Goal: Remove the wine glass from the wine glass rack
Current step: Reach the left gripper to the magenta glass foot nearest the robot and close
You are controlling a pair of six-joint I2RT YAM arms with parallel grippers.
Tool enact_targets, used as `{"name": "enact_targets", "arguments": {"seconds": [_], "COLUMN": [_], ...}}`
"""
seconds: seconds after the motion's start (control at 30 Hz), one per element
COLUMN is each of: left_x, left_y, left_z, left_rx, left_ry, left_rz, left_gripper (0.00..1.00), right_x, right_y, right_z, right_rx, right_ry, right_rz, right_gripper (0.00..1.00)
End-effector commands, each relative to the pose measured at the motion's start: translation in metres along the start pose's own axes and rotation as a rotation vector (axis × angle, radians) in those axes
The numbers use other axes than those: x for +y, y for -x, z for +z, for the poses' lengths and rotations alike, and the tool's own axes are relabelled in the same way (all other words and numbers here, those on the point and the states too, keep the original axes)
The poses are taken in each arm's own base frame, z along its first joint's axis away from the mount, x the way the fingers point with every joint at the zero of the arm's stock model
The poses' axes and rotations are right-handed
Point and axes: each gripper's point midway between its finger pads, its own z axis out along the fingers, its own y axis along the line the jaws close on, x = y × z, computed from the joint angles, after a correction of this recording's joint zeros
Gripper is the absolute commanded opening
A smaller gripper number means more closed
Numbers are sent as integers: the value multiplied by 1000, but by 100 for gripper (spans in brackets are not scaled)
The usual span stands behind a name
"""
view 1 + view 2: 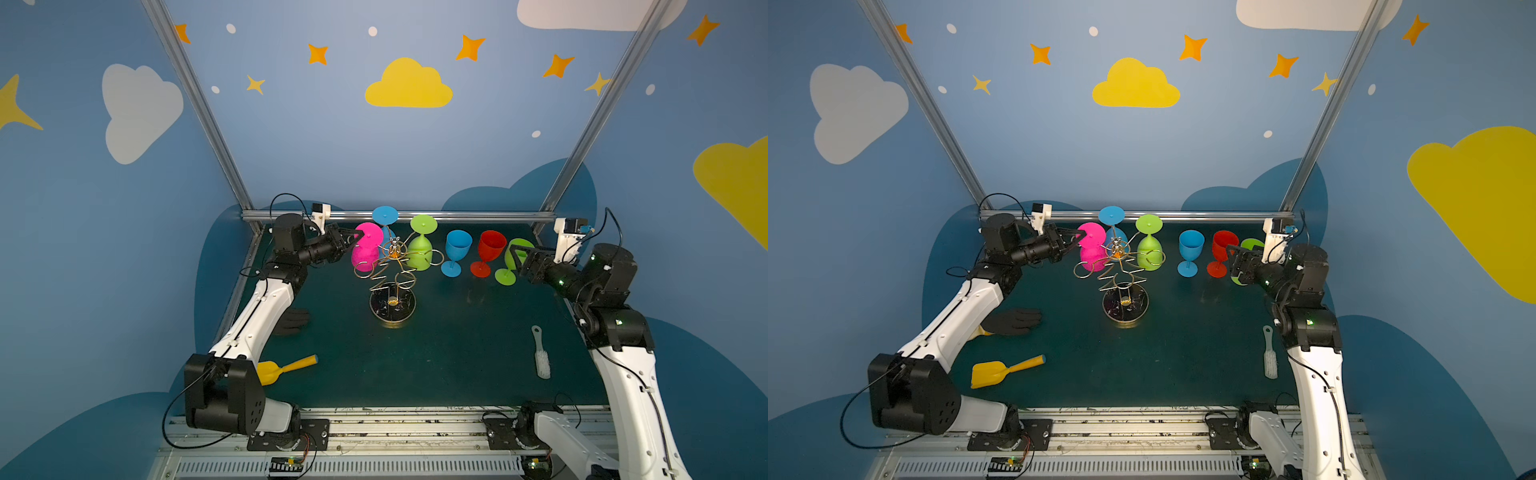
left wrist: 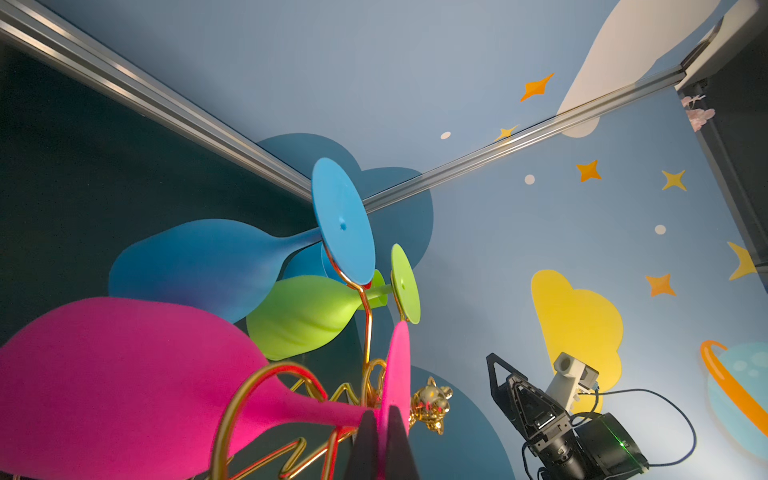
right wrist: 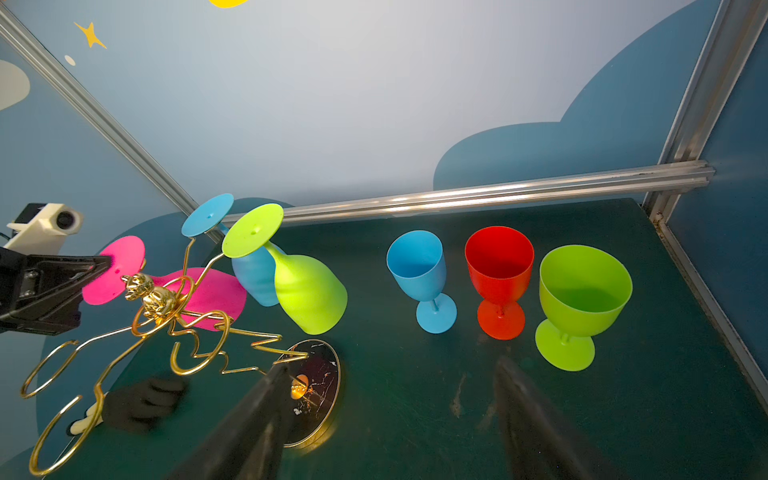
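Closest to my lens, the left gripper [image 2: 381, 417] pinches the foot of the pink wine glass [image 2: 124, 374], hanging bowl-down on the left side of the wine glass rack [image 1: 392, 305]. The right gripper [image 3: 392, 365] gapes empty near three upright glasses [image 3: 498, 270].

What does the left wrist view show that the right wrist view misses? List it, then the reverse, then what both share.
Left wrist only: the right arm's camera and a planet sticker on the wall.
Right wrist only: the rack's base, a black glove.
Both: the gold rack, its hanging blue glass, hanging green glass and pink glass upside down, the standing blue glass, red glass and standing green glass, the left pincer shut on the pink glass's foot.
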Motion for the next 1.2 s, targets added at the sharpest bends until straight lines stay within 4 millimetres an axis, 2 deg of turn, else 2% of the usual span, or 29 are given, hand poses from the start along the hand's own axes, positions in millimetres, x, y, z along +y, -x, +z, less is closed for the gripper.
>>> {"name": "enact_targets", "arguments": {"seconds": [0.0,0.37,0.73,1.03,1.17], "left_x": [-15,-21,-12,-17,-15], "left_y": [7,23,42,63,74], "left_z": [2,7,7,-9,-29], "left_rx": [-4,-40,-109,-175,-225], "left_ry": [-29,-39,-15,-29,-27], "left_rz": [49,69,69,89,83], "left_gripper": [3,3,3,3,3], "right_x": [6,7,9,11,12], "right_y": [6,8,7,7,7], "right_z": [-8,-12,-15,-17,-17], "right_rx": [-19,-26,-23,-22,-21], "right_ry": [11,7,11,16,21], "right_rz": [-6,-12,-12,-14,-16], "right_gripper": [76,76,76,76,77]}}
